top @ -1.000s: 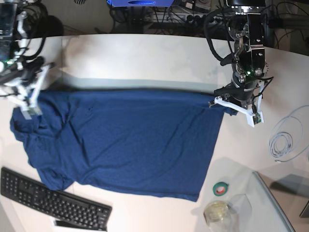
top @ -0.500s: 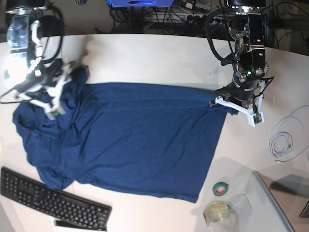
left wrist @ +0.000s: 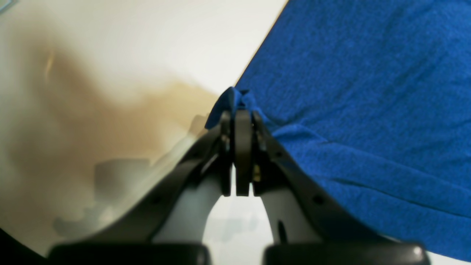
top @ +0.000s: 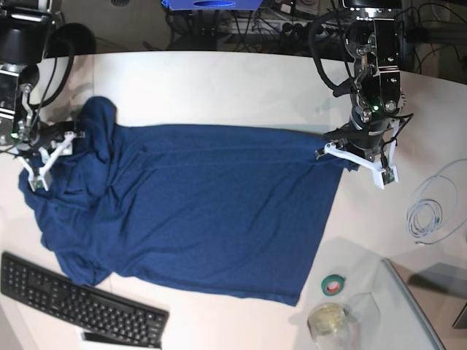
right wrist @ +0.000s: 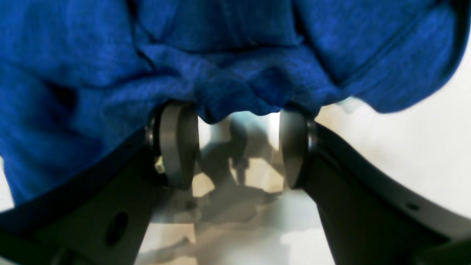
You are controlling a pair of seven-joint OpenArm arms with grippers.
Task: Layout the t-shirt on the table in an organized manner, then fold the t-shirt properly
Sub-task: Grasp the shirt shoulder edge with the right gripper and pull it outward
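The dark navy t-shirt (top: 197, 211) lies spread across the white table (top: 219, 87), with a bunched lump of fabric (top: 98, 127) at its upper left. In the base view my left gripper (top: 352, 162) is at the shirt's upper right corner. The left wrist view shows that gripper (left wrist: 237, 117) shut on a small fold of the blue fabric (left wrist: 368, 92). My right gripper (top: 45, 162) is at the shirt's left edge. In the right wrist view the right gripper (right wrist: 235, 147) stands open, with rumpled t-shirt fabric (right wrist: 235, 81) draped just past its pads (right wrist: 176, 143) and nothing pinched.
A black keyboard (top: 80, 302) lies at the front left, close to the shirt's lower corner. A green tape roll (top: 333, 284) and a glass jar (top: 328, 319) sit front right. A coiled white cable (top: 430, 211) lies at the right, and a clear panel (top: 416, 306) below it.
My right gripper swung up and right with the shirt's left end, then opened and moved back left, leaving the fabric bunched at the upper left. The left gripper kept its grip in place.
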